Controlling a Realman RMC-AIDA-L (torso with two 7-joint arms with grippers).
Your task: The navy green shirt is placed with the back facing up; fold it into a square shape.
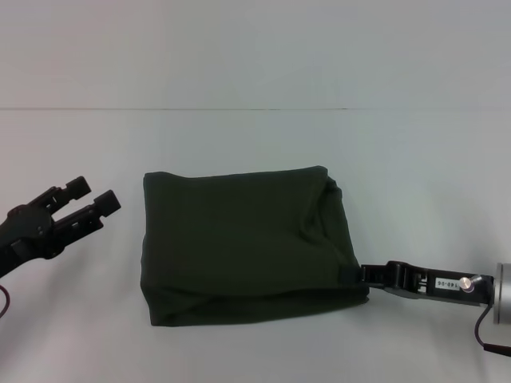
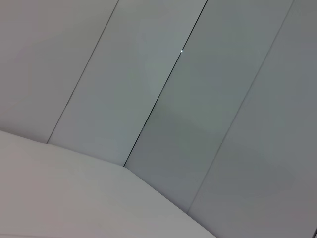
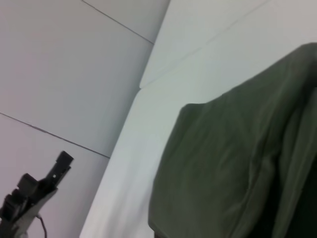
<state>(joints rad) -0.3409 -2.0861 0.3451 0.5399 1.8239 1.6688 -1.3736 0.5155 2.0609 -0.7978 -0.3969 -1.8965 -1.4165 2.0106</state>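
Nearest the robot, the right pincer [image 1: 361,274] reaches in low from the right side of the head view, its black body lying almost flat over the white surface [image 1: 255,351]. Its tip meets the near right corner of the navy green shirt [image 1: 247,243], where the fabric hides the fingertips; whether it is clenched on the cloth or merely touching it cannot be told.

The navy green shirt lies in the middle of the surface, already folded into a compact, roughly square bundle. Its near edge is rounded and a little bulged, its left edge runs fairly straight, and the right side shows a loose diagonal fold with layered cloth stacked near the far right corner. In the right wrist view the shirt [image 3: 233,163] fills the lower right of the frame close up, with soft creases and an overlapping layer along one edge.

To the left of the shirt and well apart from it, the left pincer [image 1: 89,201] hovers over the bare surface, released, its two black fingers spread with a clear gap between them and nothing in them. The same pincer [image 3: 39,186] shows far off in the right wrist view, beyond the shirt.

Farther back, the surface ends at a pale panelled wall [image 2: 163,99] with thin dark seams.
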